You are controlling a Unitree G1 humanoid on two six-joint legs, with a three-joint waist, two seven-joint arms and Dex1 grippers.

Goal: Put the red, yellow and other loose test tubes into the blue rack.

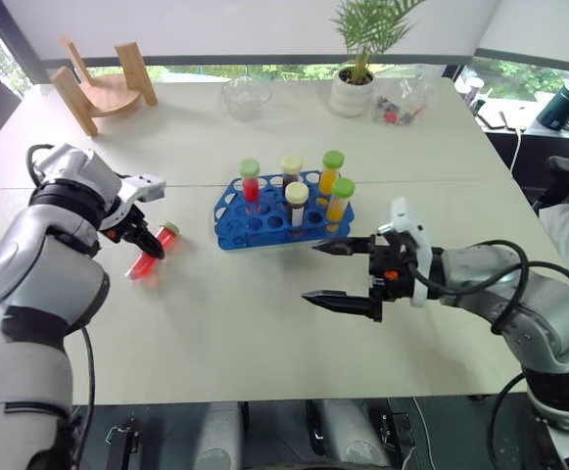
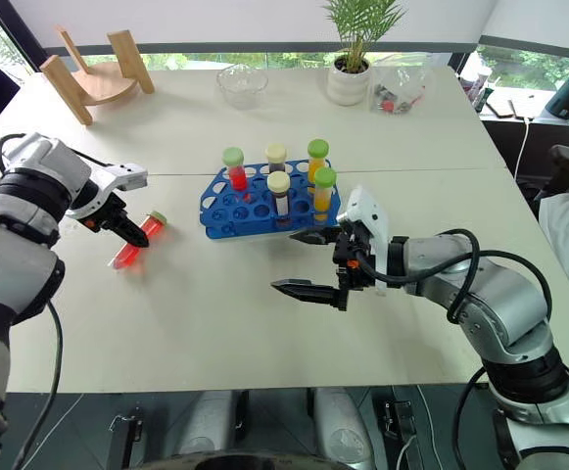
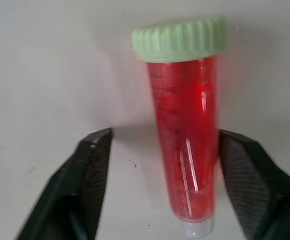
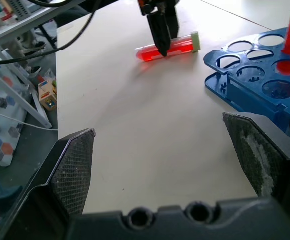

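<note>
Watching from the remote station, I list the items near to far.

Right gripper (image 1: 346,272): nearest me, held above the table (image 1: 264,333) in front of the rack, fingers spread wide, nothing between them.

Left gripper (image 1: 143,241): pointed down over the red tube (image 1: 153,252). In the left wrist view its fingers (image 3: 80,190) straddle the tube body, one pad close against the side, the other with a clear gap. I read this as part-way through closing, not yet a firm hold.

Red tube, green cap: lying on its side on the table, left of the blue rack (image 1: 264,227), apart from it.

Risk, my judgement: the round, smooth tube could roll or squirt out if the pads meet it off-centre. Since one pad is nearer, it may push the tube sideways before the other lands. A grip near the tip could let the tube swing on lifting, and a tilted tube might catch a hole rim or knock the five capped tubes (image 1: 295,188) already standing.

Surface: pale, matte tabletop, a seam running across it behind the rack.

Far edge: wooden stand (image 1: 103,86), clear glass bowl (image 1: 246,96), potted plant (image 1: 358,69), clear container of small items (image 1: 400,103).

Room: windows with greenery beyond, a dark kettle (image 1: 566,106) on a side counter at right.
</note>
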